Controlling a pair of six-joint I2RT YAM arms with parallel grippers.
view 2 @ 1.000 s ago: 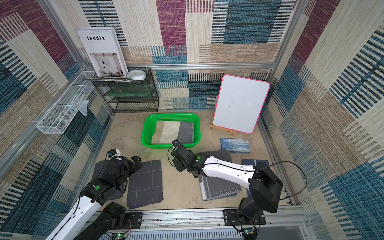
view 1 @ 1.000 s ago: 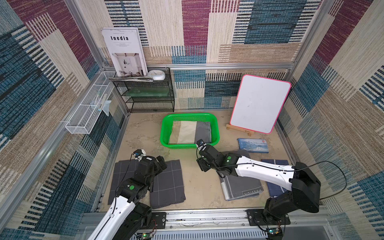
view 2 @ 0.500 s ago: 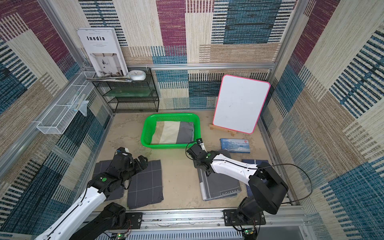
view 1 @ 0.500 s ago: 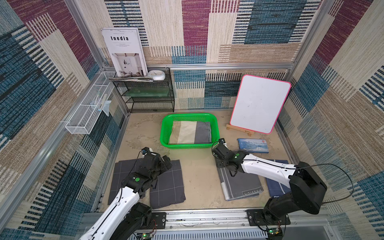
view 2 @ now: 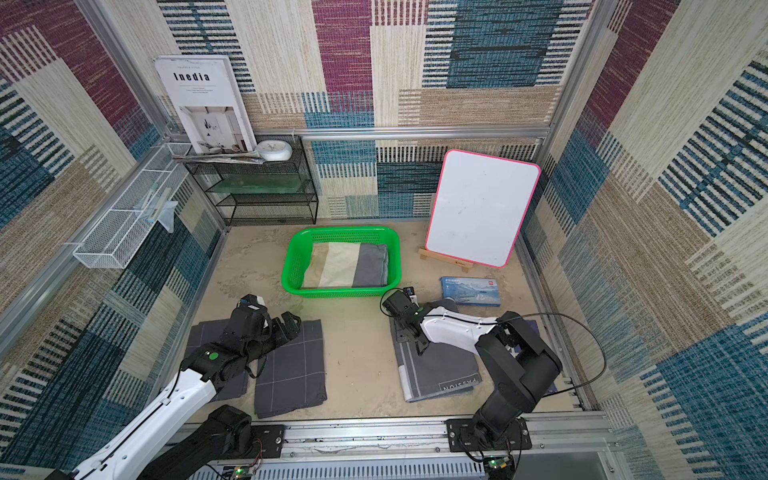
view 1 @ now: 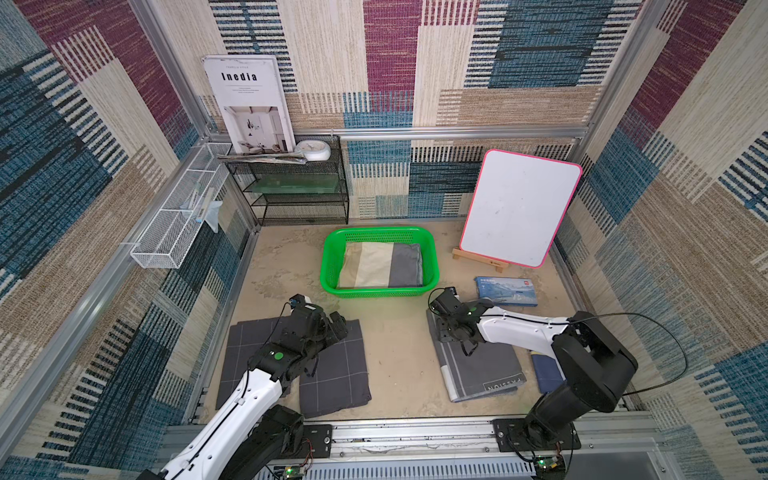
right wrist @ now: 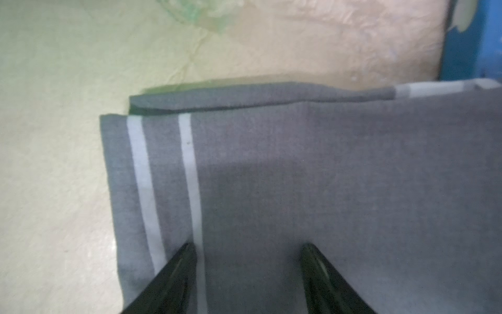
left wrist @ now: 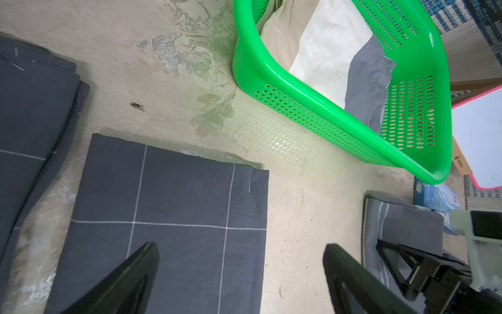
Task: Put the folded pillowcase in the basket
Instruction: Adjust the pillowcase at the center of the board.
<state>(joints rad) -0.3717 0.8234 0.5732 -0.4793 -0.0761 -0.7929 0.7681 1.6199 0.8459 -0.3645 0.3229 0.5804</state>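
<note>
We've got the right gripper point(right wrist: 248, 246) with jaws apart and nothing between them, over the striped edge of the grey striped pillowcase point(view 1: 478, 365), on the desk at lower right of the frame in both top views. We can't tell if it's touching the cloth. The basket point(view 1: 374, 292) sits centre frame, near it, and already holds a beige-and-grey pillowcase point(view 1: 374, 270). The left gripper point(left wrist: 241, 246) is wide apart and empty above the dark grid pillowcase point(view 1: 332, 374), lower left. We reckon the pick is next: pinch all layers at the fold, lift level, clear the rim before release. The risk is catching the top layer only and unfolding it.
</note>
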